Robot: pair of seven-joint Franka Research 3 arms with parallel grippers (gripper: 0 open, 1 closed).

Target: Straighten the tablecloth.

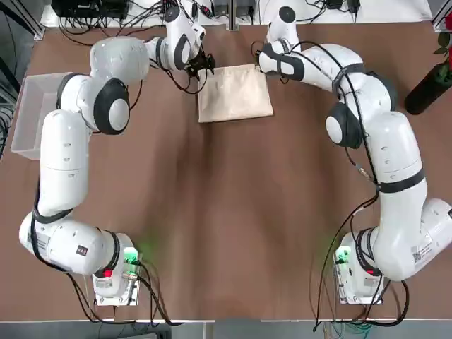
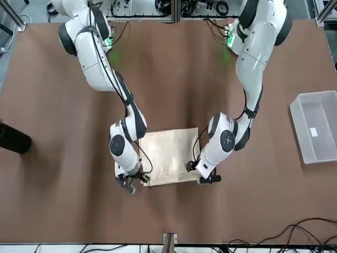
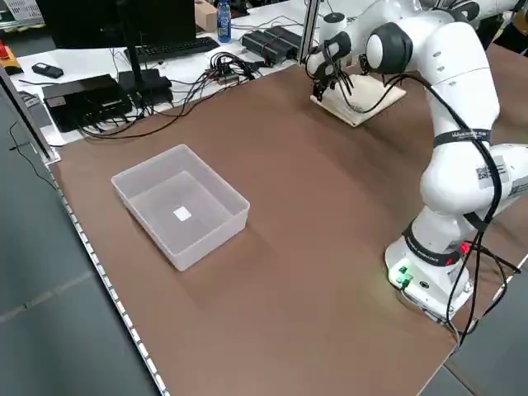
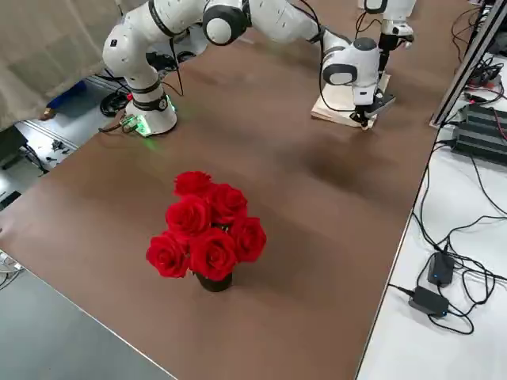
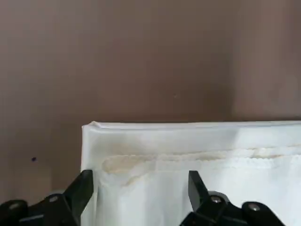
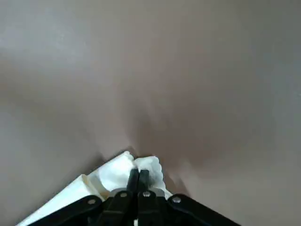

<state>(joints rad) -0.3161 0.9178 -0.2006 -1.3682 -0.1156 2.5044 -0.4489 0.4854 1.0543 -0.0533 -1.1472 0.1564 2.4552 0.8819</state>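
The tablecloth (image 1: 234,92) is a folded cream pad lying at the far middle of the brown table, also seen in the front view (image 2: 168,158). My right gripper (image 1: 260,60) is at its far right corner. The right wrist view shows this gripper (image 6: 138,176) shut on a pinched-up bit of the cloth's corner (image 6: 148,165). My left gripper (image 1: 205,68) is at the far left corner. In the left wrist view it (image 5: 138,188) stands open, its fingers (image 5: 82,188) straddling the cloth's edge (image 5: 188,155).
A translucent plastic box (image 1: 32,116) sits at the table's left edge. A bunch of red roses (image 4: 206,229) in a dark vase (image 1: 431,88) stands at the right edge. Cables and electronics (image 3: 165,78) lie beyond the far edge.
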